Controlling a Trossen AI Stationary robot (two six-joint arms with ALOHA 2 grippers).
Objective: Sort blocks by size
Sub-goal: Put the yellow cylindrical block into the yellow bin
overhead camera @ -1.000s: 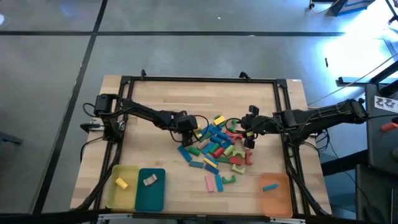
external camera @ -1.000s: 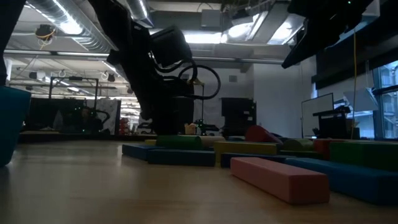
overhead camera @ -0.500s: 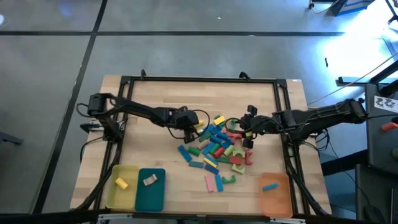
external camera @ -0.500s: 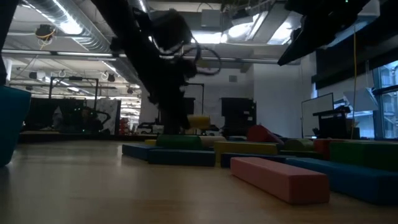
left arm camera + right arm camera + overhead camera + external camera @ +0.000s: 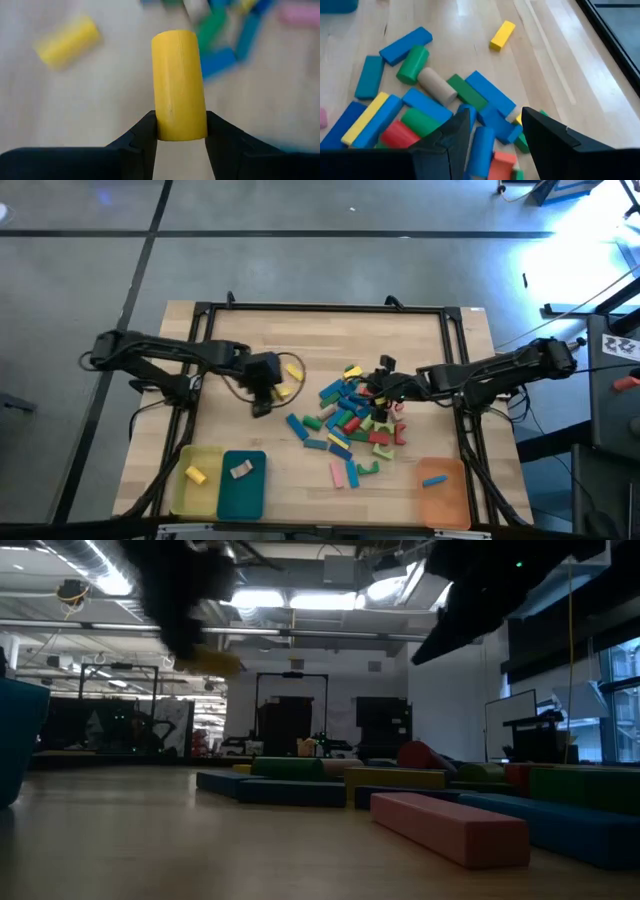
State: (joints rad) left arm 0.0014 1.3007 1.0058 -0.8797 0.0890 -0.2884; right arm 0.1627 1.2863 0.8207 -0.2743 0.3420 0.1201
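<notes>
The blocks (image 5: pixel 350 420) lie in a loose heap right of the table's middle: blue, green, red, yellow and pink bars and cylinders. My left gripper (image 5: pixel 180 125) hangs left of the heap, shut on a yellow cylinder block (image 5: pixel 283 391), which the low view shows high above the wood (image 5: pixel 215 662). Another yellow block (image 5: pixel 292 369) lies flat on the table just beyond it. My right gripper (image 5: pixel 495 135) is open over the heap's far right part (image 5: pixel 378 392), with nothing between its fingers. My left gripper pinches the yellow cylinder by its curved sides near one end (image 5: pixel 180 131) between its two fingers. The fingers slant down from the table's left side and lie along the cylinder, whose other end sticks out past the fingertips. The cylinder is lifted clear of the table.
Along the near edge stand a yellow tray (image 5: pixel 180 490) with a yellow block, a teal tray (image 5: pixel 250 498) with a beige block, and an orange tray (image 5: pixel 450 498) with a blue block. A black frame (image 5: pixel 320 307) runs round the table. Bare wood lies left of the heap.
My left gripper has risen and drawn back toward the table's left edge, carrying the yellow cylinder up out of the heap's left side, clear of the table. My right gripper has moved a little toward the left, farther over the heap.
</notes>
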